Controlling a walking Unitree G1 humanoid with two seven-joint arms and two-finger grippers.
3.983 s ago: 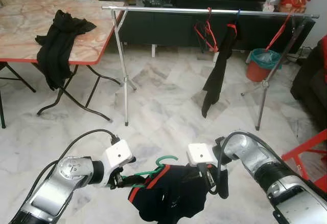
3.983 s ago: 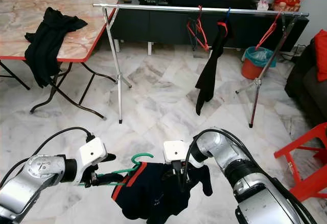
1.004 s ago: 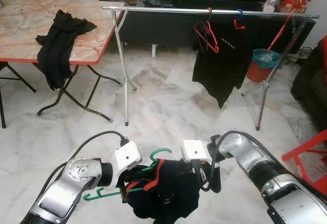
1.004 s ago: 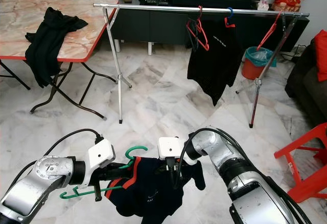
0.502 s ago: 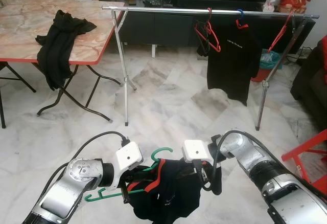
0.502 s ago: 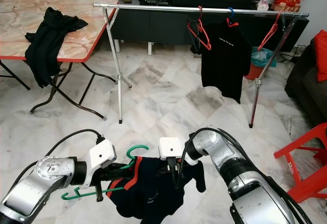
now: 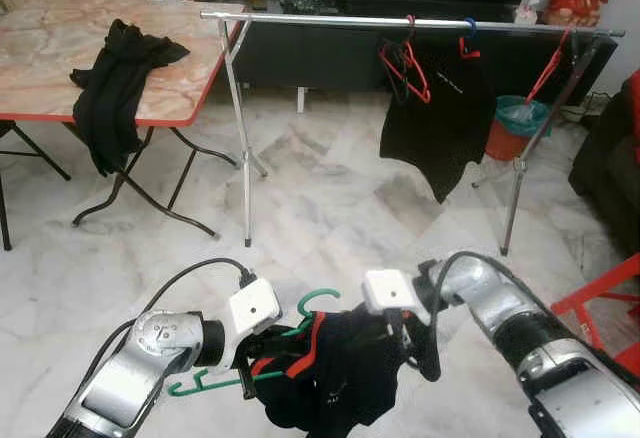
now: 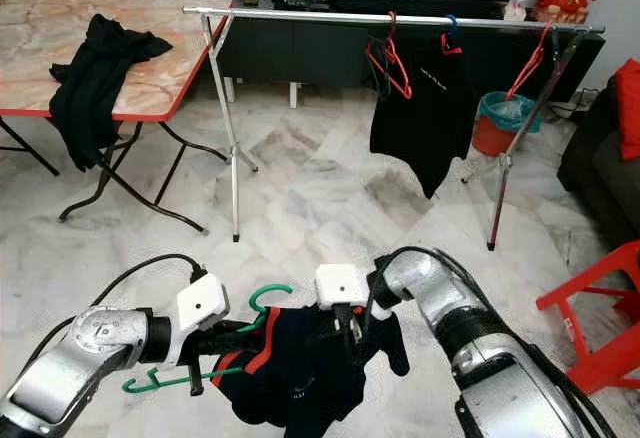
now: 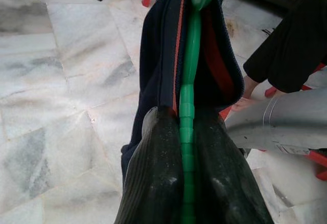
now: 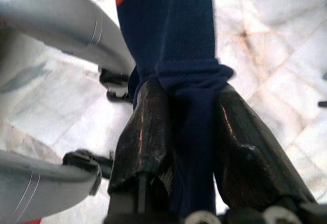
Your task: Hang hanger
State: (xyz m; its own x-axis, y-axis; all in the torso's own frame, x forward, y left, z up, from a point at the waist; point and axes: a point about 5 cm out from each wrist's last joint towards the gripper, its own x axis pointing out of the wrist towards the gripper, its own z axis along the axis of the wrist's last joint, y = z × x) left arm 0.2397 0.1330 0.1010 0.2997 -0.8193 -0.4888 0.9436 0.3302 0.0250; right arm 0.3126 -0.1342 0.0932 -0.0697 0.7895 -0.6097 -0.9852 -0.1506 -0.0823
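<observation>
Overall, the task stood unfinished at inspection. From the left eye view, the green hanger (image 7: 262, 358) was held low before the robot, well short of the clothes rail (image 7: 330, 21), with a dark shirt with red trim (image 7: 335, 378) bunched partly over it; the left gripper (image 7: 243, 361) held the hanger's arm and the right gripper (image 7: 400, 336) held the cloth. From the right eye view, the rail already carried a black shirt (image 8: 422, 108) and red hangers (image 8: 385, 63), while another dark garment (image 8: 88, 83) lay on the table (image 8: 150, 98). From the left wrist view, both black fingers (image 9: 153, 183) were closed together on the green bar, which ran up into the shirt's collar. From the right wrist view, the fingers (image 10: 145, 137) were pinched on a fold of the navy fabric. In my judgement, dressing the hanger was incomplete; carrying it to the rail and hooking it on remained outstanding.
</observation>
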